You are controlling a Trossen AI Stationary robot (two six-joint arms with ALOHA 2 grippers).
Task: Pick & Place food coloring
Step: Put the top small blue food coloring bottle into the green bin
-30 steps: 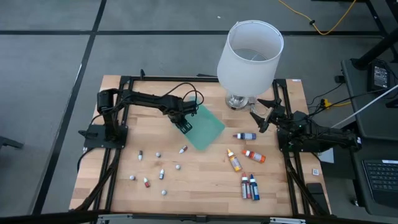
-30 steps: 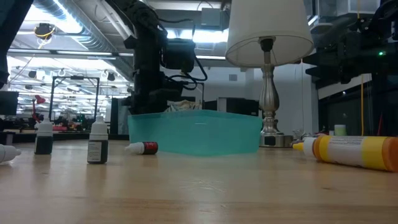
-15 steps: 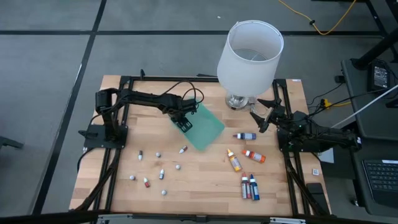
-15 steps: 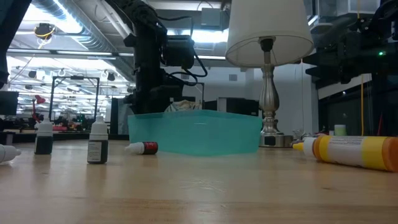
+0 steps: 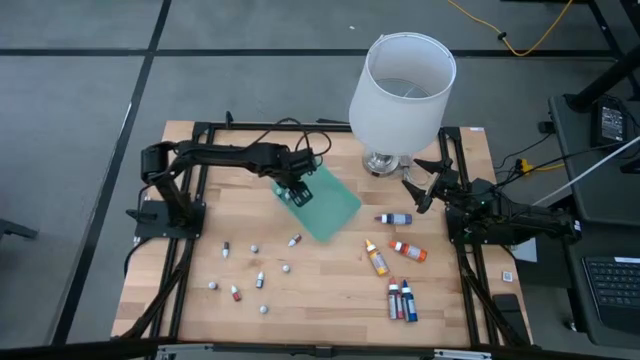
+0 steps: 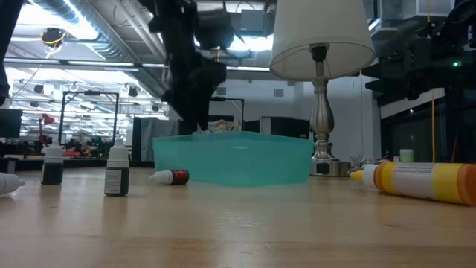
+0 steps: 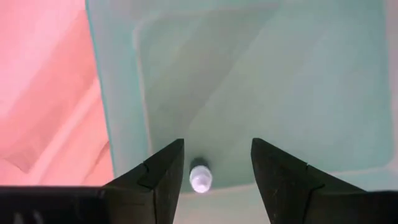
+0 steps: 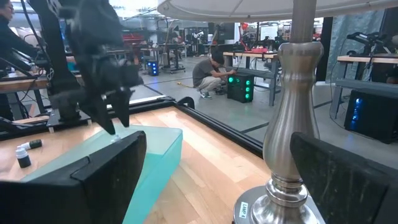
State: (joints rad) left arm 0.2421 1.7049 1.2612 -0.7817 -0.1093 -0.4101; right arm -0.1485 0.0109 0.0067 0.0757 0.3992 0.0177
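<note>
Teal tray (image 5: 338, 208) under my left pincer (image 7: 217, 162). The fingers stand apart and hold nothing. One tiny white-capped bottle (image 7: 200, 177) lies on the tray floor between them, close to one finger and close to the tray wall.

Risks, as I judge them:
- The bottle sits just beside one finger. A slanted lift could catch it and flick it over the low wall.
- The tray is light plastic on a bare wooden table (image 5: 320, 300). A finger dragging on its rim could shove it towards the lamp (image 5: 402, 85).
- The tiny bottles are round and may roll if a pick is off-centre.

Count from the high view:
- Tiny bottles loose on the table: eight, scattered on my left side, e.g. (image 5: 286, 267).
- Larger bottles: five, on the right side, e.g. the blue one (image 5: 395, 218).
- In the tray: one visible.
- Trays: one. Lamps: one.

Right pincer (image 5: 418, 192) waits beside the lamp base, fingers wide apart, empty.
</note>
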